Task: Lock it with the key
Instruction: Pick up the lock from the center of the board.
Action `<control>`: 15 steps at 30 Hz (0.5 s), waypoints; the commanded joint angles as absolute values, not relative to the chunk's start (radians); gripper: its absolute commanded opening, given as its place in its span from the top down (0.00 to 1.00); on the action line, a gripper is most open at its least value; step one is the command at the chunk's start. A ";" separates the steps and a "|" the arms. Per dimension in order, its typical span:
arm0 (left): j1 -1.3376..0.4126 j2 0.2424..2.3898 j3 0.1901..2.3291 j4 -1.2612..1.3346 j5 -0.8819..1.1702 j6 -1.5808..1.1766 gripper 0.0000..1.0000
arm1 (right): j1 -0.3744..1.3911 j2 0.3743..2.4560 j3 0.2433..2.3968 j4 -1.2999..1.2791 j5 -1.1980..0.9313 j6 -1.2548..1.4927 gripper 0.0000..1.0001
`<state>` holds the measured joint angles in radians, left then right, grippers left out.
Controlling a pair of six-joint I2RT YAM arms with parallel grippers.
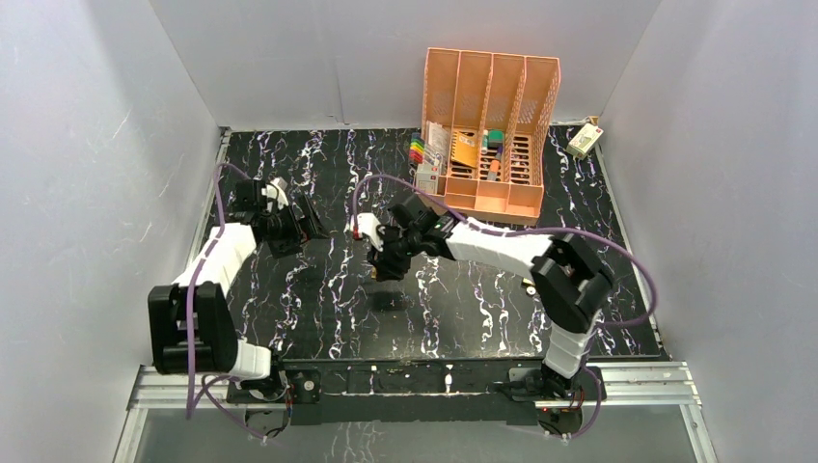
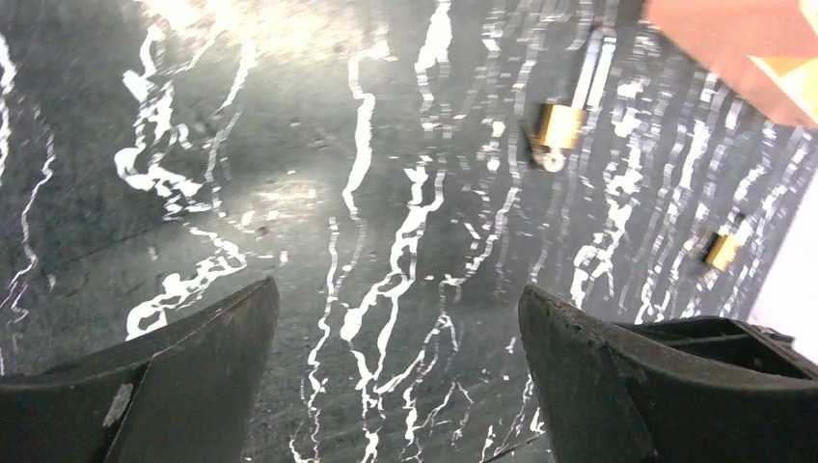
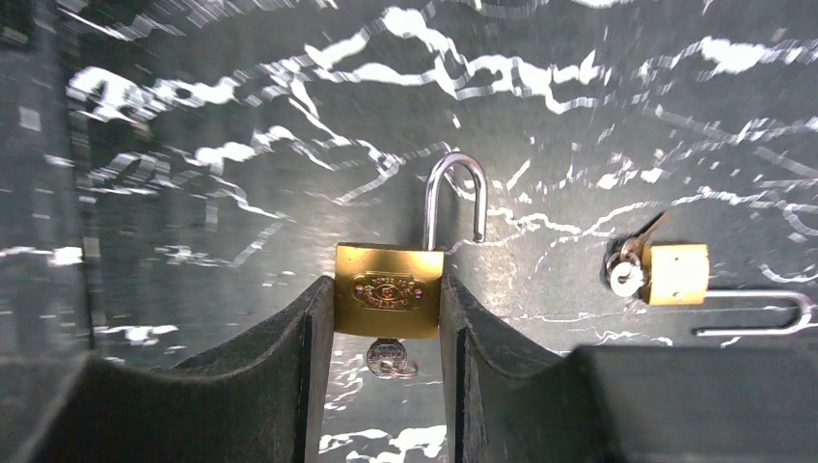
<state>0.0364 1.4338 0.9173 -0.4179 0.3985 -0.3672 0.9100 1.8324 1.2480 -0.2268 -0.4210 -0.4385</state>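
My right gripper (image 3: 386, 318) is shut on a brass padlock (image 3: 389, 289), with a finger on each side of its body. The steel shackle (image 3: 455, 193) stands open, one leg out of the body. A key (image 3: 388, 357) sticks in the bottom of the lock, between my fingers. In the top view the right gripper (image 1: 386, 258) hovers over the middle of the black marbled table (image 1: 318, 309). My left gripper (image 2: 397, 318) is open and empty above bare table, at the left in the top view (image 1: 305, 224).
A second brass padlock (image 3: 675, 273) with a long open shackle and a key lies on the table; it also shows in the left wrist view (image 2: 558, 125). A small brass item (image 2: 722, 249) lies farther off. An orange file organizer (image 1: 487, 125) stands at the back.
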 commanded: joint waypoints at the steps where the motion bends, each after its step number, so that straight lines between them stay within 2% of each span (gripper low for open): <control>1: 0.042 1.309 0.873 -0.273 0.568 -0.307 0.06 | 0.906 1.676 1.330 -0.286 -0.592 -0.318 0.75; 6: 0.041 1.173 0.790 -0.004 0.719 -0.283 0.06 | 0.851 1.591 1.359 -0.356 -0.798 -0.175 0.73; 12: 0.039 1.004 0.567 0.678 0.923 -0.471 0.08 | 0.756 1.533 1.419 -0.478 -1.019 -0.079 0.72; 15: 0.035 1.043 0.572 0.858 1.076 -0.553 0.09 | 0.717 1.502 1.418 -0.462 -1.148 -0.018 0.71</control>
